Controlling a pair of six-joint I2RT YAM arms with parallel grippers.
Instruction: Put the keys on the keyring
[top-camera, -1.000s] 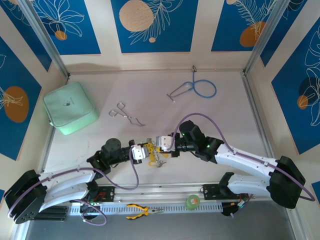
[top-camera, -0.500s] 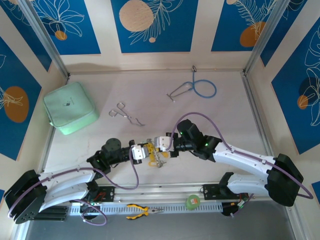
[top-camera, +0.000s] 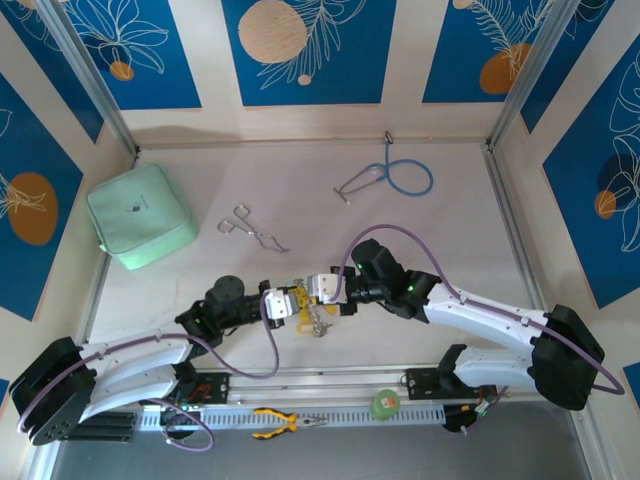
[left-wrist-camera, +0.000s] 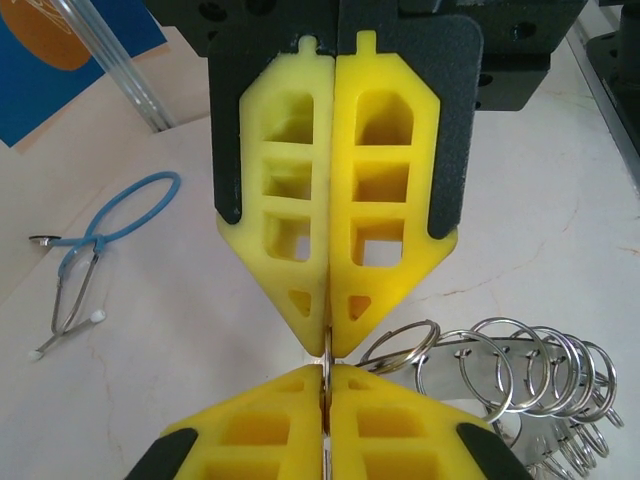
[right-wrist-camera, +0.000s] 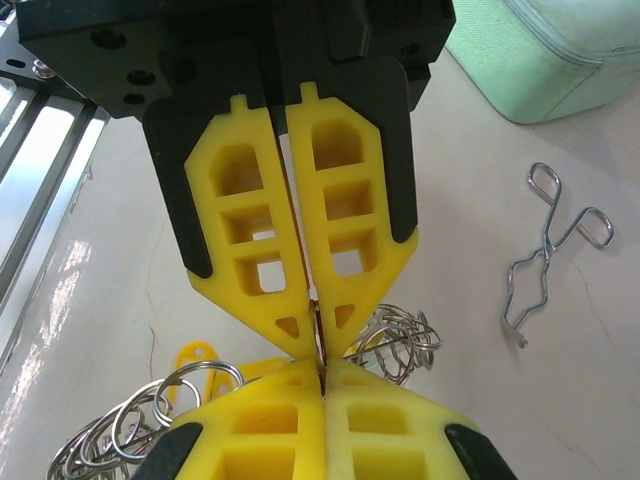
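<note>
My two grippers meet tip to tip at the front middle of the table. The left gripper (top-camera: 296, 303) (left-wrist-camera: 329, 340) is shut on a thin silvery ring seen edge-on. That same ring runs on between the shut fingers (left-wrist-camera: 400, 430) of the right gripper (top-camera: 307, 294) (right-wrist-camera: 320, 350). It belongs to the keyring (left-wrist-camera: 500, 372) (top-camera: 318, 321), a flat metal band fringed with several small split rings (right-wrist-camera: 400, 345) that hangs beside the fingertips. Yellow-headed keys (right-wrist-camera: 197, 358) lie on the table just in front of the fingertips.
A mint-green pouch (top-camera: 140, 215) (right-wrist-camera: 560, 50) sits at the left. Silver forceps (top-camera: 252, 230) (right-wrist-camera: 550, 250) lie behind the grippers, and a blue stethoscope (top-camera: 395, 180) (left-wrist-camera: 100, 230) is at the back. Pliers (top-camera: 285, 422) and a green roll (top-camera: 384, 404) rest on the front rail.
The right arm has edged slightly left toward the left gripper, and its fingers have closed on the ring. The left arm holds its place.
</note>
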